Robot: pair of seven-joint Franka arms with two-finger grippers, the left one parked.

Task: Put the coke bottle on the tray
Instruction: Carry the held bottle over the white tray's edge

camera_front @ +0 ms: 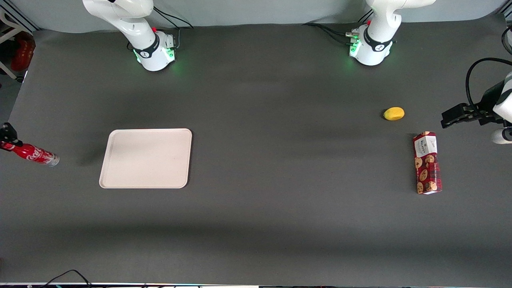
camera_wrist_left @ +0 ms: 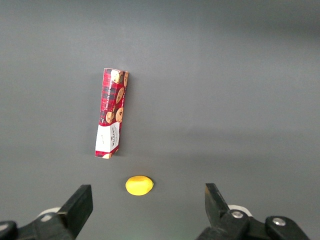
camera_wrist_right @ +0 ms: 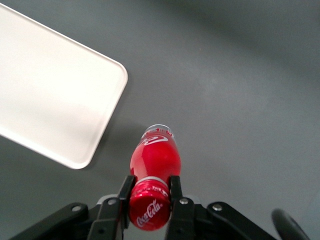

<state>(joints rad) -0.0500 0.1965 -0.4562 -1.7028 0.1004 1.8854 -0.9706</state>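
- Dark grey cloth covers the bench (camera_front: 256,224). From the front, the coke bottle (camera_front: 35,154) hangs tilted in the tool (camera_front: 7,138) at the working arm's end, lifted off the cloth and well apart from the tray (camera_front: 146,158), which lies bare.
- The parked arm's wrist camera shows only a cookie box (camera_wrist_left: 111,113) and a yellow fruit (camera_wrist_left: 138,185), near each other and out of the way.
- The working wrist camera shows the tool (camera_wrist_right: 149,192) clamped on the bottle's neck just under the cap, so the base hangs free for setting down; the tray's corner (camera_wrist_right: 107,85) sits beside it.

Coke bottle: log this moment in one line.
gripper shut on bottle neck | bottle lifted, tilted | tray bare | bottle not over tray
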